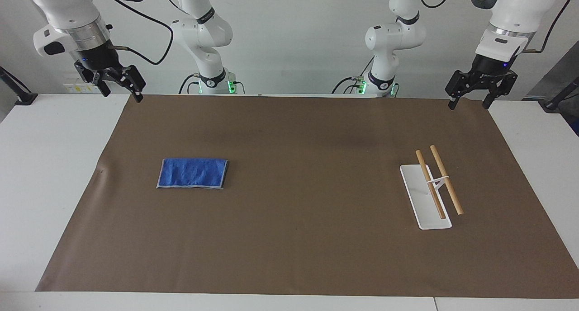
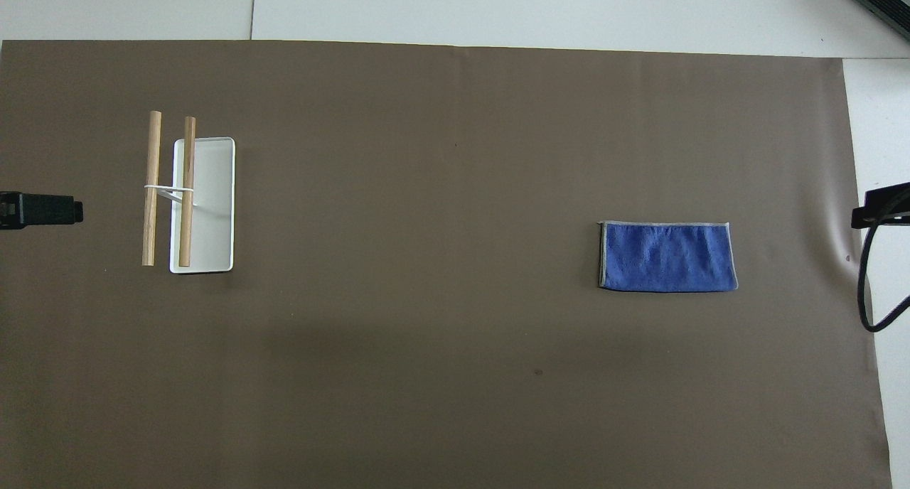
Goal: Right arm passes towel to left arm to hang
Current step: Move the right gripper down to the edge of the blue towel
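The blue towel (image 1: 192, 173) lies flat and folded on the brown mat, toward the right arm's end of the table; it also shows in the overhead view (image 2: 667, 256). A rack with two wooden rods (image 1: 445, 180) on a white base (image 1: 423, 216) stands toward the left arm's end; the rods (image 2: 151, 187) and base (image 2: 213, 205) show from above too. My right gripper (image 1: 123, 95) is open and empty, raised by the mat's edge at its own end. My left gripper (image 1: 469, 105) is open and empty, raised over the middle of the mat's side at its own end. Both arms wait.
The brown mat (image 1: 298, 220) covers most of the white table (image 1: 49, 175). In the overhead view only the tips of the left gripper (image 2: 43, 210) and the right gripper (image 2: 881, 208) show, with a black cable (image 2: 864, 297) hanging by the right one.
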`<act>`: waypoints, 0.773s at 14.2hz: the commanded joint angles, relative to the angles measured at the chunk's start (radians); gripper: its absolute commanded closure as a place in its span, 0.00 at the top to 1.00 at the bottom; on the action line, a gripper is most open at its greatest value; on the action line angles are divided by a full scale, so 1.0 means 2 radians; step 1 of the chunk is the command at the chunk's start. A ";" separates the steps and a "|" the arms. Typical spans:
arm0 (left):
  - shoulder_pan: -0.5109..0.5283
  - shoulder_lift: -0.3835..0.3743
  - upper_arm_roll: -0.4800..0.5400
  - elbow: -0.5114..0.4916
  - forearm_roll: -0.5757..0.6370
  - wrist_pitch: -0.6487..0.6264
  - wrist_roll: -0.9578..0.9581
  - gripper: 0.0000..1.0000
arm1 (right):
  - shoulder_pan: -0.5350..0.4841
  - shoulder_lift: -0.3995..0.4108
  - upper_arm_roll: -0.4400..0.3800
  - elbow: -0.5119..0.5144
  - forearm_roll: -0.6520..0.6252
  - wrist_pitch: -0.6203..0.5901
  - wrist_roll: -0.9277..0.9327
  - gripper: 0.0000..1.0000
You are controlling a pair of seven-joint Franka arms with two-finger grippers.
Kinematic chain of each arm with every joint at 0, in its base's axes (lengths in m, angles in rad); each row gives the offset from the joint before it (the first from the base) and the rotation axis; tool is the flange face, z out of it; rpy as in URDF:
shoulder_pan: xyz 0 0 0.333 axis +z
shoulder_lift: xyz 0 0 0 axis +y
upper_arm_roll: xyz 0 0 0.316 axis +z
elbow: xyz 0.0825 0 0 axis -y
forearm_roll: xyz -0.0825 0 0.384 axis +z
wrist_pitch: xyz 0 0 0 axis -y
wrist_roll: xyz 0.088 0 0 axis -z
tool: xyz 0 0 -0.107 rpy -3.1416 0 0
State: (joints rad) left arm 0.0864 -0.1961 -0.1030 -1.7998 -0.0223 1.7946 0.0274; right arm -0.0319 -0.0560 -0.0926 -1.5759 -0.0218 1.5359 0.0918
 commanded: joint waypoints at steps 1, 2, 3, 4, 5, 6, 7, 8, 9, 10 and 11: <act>0.003 -0.011 0.000 -0.008 -0.005 -0.005 0.002 1.00 | -0.002 -0.007 0.003 -0.010 -0.001 0.007 -0.006 1.00; 0.003 -0.011 0.000 -0.008 -0.005 -0.005 0.002 1.00 | -0.002 -0.007 0.003 -0.010 -0.001 0.008 -0.006 1.00; 0.003 -0.011 0.000 -0.008 -0.005 -0.005 0.002 1.00 | -0.002 -0.007 0.003 -0.010 -0.001 0.008 -0.005 1.00; 0.003 -0.011 0.000 -0.008 -0.005 -0.005 0.002 1.00 | -0.002 -0.007 0.003 -0.010 -0.001 0.007 -0.005 1.00; 0.003 -0.011 0.000 -0.008 -0.005 -0.005 0.002 1.00 | -0.002 -0.008 0.003 -0.010 -0.001 0.003 -0.004 1.00; 0.003 -0.011 0.000 -0.008 -0.005 -0.005 0.002 1.00 | -0.002 -0.010 0.003 -0.010 -0.001 -0.005 -0.007 1.00; 0.003 -0.011 0.000 -0.008 -0.005 -0.005 0.002 1.00 | -0.002 -0.011 0.003 -0.010 -0.001 -0.017 -0.011 1.00; 0.003 -0.011 0.000 -0.008 -0.005 -0.005 0.002 1.00 | -0.003 -0.011 0.003 -0.011 -0.001 -0.016 -0.015 1.00; 0.003 -0.011 0.000 -0.008 -0.005 -0.005 0.002 1.00 | -0.005 -0.011 0.003 -0.011 -0.001 -0.014 -0.019 1.00; 0.003 -0.011 0.000 -0.008 -0.005 -0.005 0.002 1.00 | -0.006 -0.011 0.003 -0.013 -0.001 -0.009 -0.024 1.00; 0.003 -0.011 0.000 -0.008 -0.005 -0.005 0.002 1.00 | -0.006 -0.013 0.004 -0.020 -0.001 -0.001 -0.026 1.00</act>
State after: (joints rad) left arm 0.0864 -0.1961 -0.1030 -1.7997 -0.0223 1.7946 0.0274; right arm -0.0327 -0.0577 -0.0917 -1.5770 -0.0218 1.5114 0.0720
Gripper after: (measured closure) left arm 0.000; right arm 0.000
